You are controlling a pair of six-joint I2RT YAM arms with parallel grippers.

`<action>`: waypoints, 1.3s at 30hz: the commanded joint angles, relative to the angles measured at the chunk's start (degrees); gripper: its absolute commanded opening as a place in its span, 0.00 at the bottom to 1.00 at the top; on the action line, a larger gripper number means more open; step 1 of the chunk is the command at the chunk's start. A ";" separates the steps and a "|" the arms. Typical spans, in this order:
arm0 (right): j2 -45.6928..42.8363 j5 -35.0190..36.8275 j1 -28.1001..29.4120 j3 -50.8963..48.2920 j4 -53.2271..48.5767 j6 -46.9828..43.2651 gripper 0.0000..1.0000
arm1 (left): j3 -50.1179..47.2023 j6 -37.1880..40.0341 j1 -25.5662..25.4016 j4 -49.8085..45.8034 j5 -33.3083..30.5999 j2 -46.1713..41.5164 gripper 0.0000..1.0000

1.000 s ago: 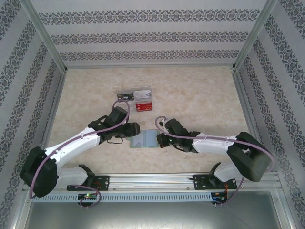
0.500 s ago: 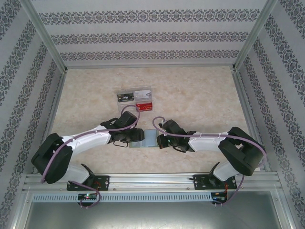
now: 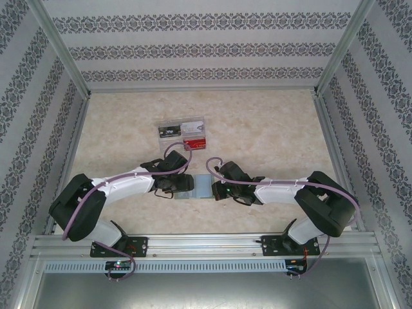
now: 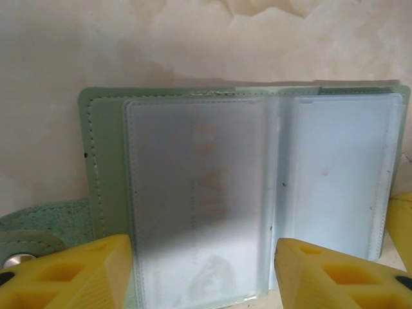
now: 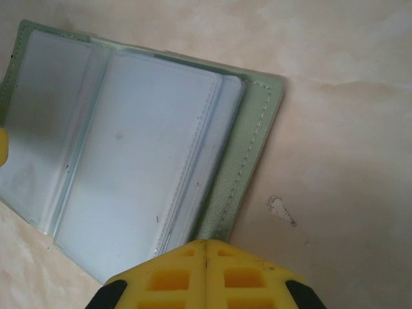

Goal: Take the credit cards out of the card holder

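Over the last second your left arm has come down, lowering the left tool (image 3: 179, 184) over the left half of the card holder (image 3: 201, 187), while the right arm has barely shifted. The holder lies open and flat on the tabletop (image 3: 270, 129), toward 6 o'clock from its centre and between the two tools. In the left wrist view the left tool (image 4: 201, 257) stands about half open, holding nothing. Its yellow fingers (image 4: 77, 270) sit apart at either side of the left-hand frosted sleeve, through which a card (image 4: 206, 174) with faint lettering shows. The holder's side tab (image 4: 38, 232) sticks out at 9 o'clock of that sleeve. At 12 o'clock of the holder, well apart from it, sits a clear box (image 3: 182, 127), with a reddish card (image 3: 194, 143) at its near right corner. Whether that card is inside the box you cannot tell. The right tool (image 3: 217, 190) meets the holder from 3 o'clock. Its fingers (image 5: 206, 273) are pressed together, empty, with the tips at the edge of the holder's right half (image 5: 148, 154).
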 commanded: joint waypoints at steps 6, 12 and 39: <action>0.97 -0.17 0.28 0.94 0.19 1.08 0.00 | 1.26 -0.32 -0.95 0.37 1.39 2.94 0.61; 1.18 -0.43 0.34 1.03 0.32 1.27 0.00 | 0.56 -0.29 -1.30 5.81 6.40 2.78 0.62; -3.09 0.26 -1.53 -0.27 -0.41 1.86 0.29 | 3.81 3.12 -2.59 4.39 8.86 -1.33 1.00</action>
